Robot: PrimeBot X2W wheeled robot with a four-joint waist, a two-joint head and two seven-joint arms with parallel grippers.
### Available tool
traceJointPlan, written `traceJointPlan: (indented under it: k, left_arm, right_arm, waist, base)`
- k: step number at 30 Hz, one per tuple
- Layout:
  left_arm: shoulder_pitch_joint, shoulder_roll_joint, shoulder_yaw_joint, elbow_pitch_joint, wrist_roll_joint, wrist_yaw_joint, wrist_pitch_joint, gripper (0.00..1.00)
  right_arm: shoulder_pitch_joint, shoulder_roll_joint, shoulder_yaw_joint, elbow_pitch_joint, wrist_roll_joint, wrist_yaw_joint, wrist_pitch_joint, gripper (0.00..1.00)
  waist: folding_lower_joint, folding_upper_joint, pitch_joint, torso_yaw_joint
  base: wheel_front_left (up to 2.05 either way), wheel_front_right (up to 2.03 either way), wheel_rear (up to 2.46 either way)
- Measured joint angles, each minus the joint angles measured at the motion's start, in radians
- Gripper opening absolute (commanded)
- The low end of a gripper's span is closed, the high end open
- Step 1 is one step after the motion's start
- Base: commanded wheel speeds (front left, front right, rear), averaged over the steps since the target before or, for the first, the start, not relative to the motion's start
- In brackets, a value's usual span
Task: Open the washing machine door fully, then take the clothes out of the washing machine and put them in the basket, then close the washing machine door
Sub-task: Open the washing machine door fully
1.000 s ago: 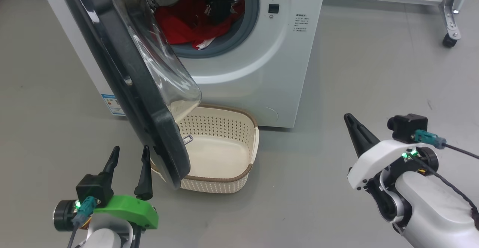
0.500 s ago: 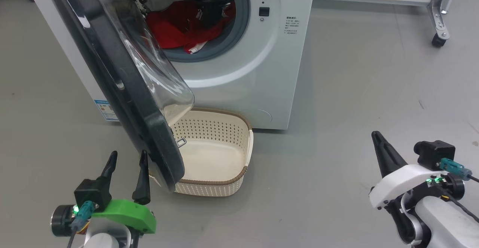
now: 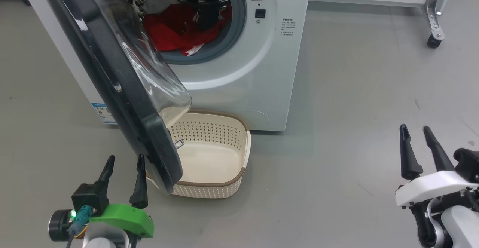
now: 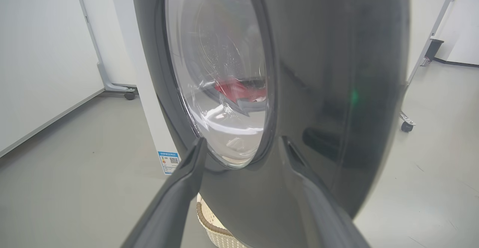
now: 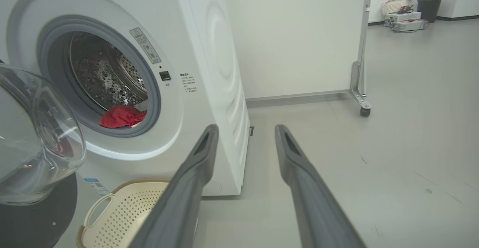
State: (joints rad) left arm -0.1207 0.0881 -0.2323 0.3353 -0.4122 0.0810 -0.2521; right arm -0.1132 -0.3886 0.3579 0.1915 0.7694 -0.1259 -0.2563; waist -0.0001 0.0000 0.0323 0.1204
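The big white front-loading washing machine [image 3: 239, 79] stands with its round, black-rimmed glass-bowl door [image 3: 123, 102] swung partway out over the near-left end of the small cream perforated plastic basket [image 3: 224, 182]. Bright red clothes [image 3: 168, 31] lie heaped in the drum (white trim shows at the lip). The left end effector [image 3: 126, 158] hangs just beside the door's lower edge, fingers wide apart, empty. The right end effector [image 3: 414, 128], well off to the right, is parted and empty too.

Clothes [image 3: 168, 31] in the washing machine [image 3: 262, 72]; basket [image 3: 246, 143] before it, under the door [image 3: 108, 68]
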Motion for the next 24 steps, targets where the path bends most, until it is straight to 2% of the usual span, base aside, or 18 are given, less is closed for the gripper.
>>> traceJointPlan:
  k: [3, 8, 24]
  left_arm:
    - [0.005, -0.001, 0.002, -0.002, 0.002, -0.004, 0.0, 1.0]
    - [0.01, -0.002, 0.002, -0.002, 0.004, -0.007, 0.0, 1.0]
    - [0.013, -0.008, 0.001, -0.001, 0.013, -0.017, 0.0, 1.0]
  right_arm:
    - [0.064, 0.027, -0.044, -0.002, -0.04, 0.0, 0.0, 1.0]
    - [0.115, 0.056, -0.057, -0.034, -0.102, 0.0, 0.0, 1.0]
    - [0.2, 0.128, -0.091, -0.125, -0.194, 0.0, 0.0, 1.0]
  waist:
    - [0.0, 0.0, -0.001, 0.0]
    - [0.0, 0.0, 0.0, 0.001]
    - [0.0, 0.0, 0.009, 0.007]
  base:
    - [0.0, 0.0, 0.0]
    - [0.0, 0.0, 0.0]
    - [0.0, 0.0, 0.0]
